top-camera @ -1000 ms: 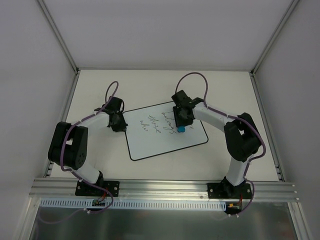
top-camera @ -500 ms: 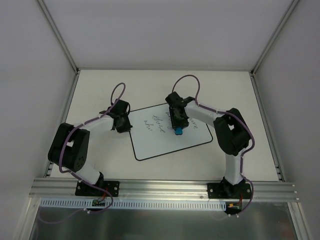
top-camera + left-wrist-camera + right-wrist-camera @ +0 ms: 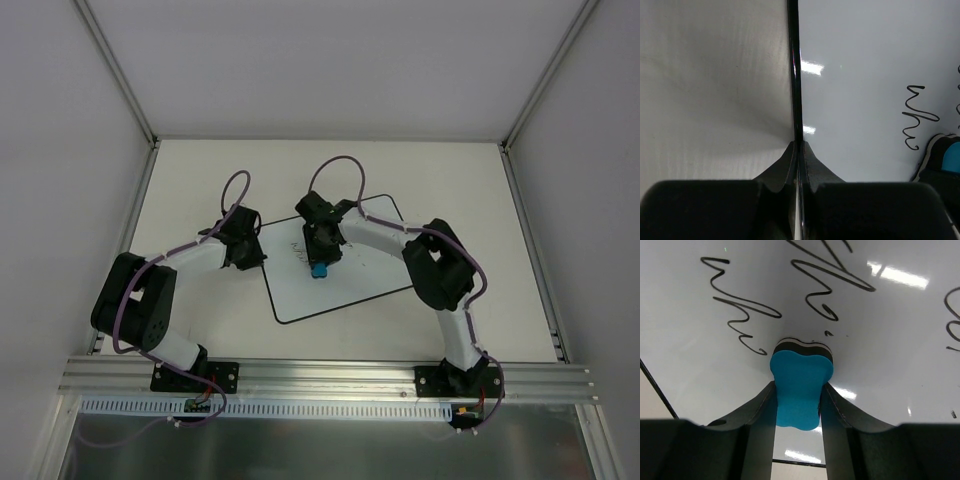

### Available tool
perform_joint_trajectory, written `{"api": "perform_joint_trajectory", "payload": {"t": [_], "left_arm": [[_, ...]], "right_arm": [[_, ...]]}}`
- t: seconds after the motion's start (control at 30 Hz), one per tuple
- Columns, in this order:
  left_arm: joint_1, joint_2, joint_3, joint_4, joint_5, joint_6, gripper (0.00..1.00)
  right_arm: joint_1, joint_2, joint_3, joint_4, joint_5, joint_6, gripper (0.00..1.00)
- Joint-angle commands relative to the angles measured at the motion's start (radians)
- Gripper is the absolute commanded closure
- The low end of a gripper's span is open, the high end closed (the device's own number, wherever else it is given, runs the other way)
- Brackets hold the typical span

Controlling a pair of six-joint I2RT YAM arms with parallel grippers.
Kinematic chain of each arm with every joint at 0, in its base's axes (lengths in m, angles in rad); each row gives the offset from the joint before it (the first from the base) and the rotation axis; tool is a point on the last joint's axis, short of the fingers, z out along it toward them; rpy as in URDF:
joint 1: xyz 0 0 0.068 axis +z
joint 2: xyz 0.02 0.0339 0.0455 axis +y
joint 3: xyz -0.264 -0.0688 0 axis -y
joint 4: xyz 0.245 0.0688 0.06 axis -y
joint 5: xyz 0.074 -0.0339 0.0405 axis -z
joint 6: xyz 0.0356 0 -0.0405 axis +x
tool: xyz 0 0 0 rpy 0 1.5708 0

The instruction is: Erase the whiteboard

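The left tool (image 3: 798,150) pinches the whiteboard (image 3: 865,60) edge; right tool (image 3: 800,386) clamps eraser (image 3: 801,370); risk: wiping drag may pull board from that thin pinch.

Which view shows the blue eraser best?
The right wrist view: the eraser sits large and central, held by the right gripper. The top view shows only a blue spot; the left wrist view, just its edge.

One whiteboard (image 3: 345,285), one blue eraser (image 3: 319,270), two claws, left claw (image 3: 799,149), right claw (image 3: 800,392)
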Motion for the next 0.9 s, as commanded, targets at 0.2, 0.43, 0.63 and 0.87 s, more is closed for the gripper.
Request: {"api": "perform_joint_trajectory", "payload": {"t": [0.2,0.43,0.63,0.87], "left_arm": [[-0.027,0.029,-0.047,-0.126,0.068,-0.016,1.00],[-0.027,0.032,-0.050,-0.126,0.098,-0.014,1.00],[-0.027,0.031,-0.046,-0.126,0.108,-0.014,1.00],[-0.029,0.022,-0.046,-0.126,0.121,-0.016,1.00]], "right_arm": [[-0.257,-0.171,-0.259,-0.040,0.073,0.013,1.00],[-0.348,-0.221,-0.354,-0.040,0.063,0.060,1.00],[-0.297,-0.192,-0.326,-0.017,0.004,0.102,1.00],[-0.112,-0.092,-0.144,-0.015,-0.071,0.152,1.00]]}}
